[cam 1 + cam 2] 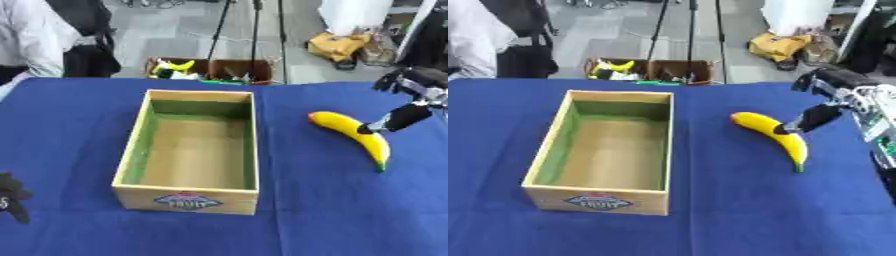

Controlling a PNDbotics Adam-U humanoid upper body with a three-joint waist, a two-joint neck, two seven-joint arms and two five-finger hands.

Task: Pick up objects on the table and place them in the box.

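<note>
Blue cloth (350, 210) covers the table, where a yellow banana (354, 131) lies right of the wooden box (188, 197). Right hand (811, 119) hovers near the banana's middle with straight fingers. Box's label reads "FRUIT". Left hand (12, 197) hovers lower left, fingers open.

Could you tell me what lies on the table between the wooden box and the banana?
Only bare blue tablecloth separates the wooden box from the banana, clearest in the left eye view.
</note>
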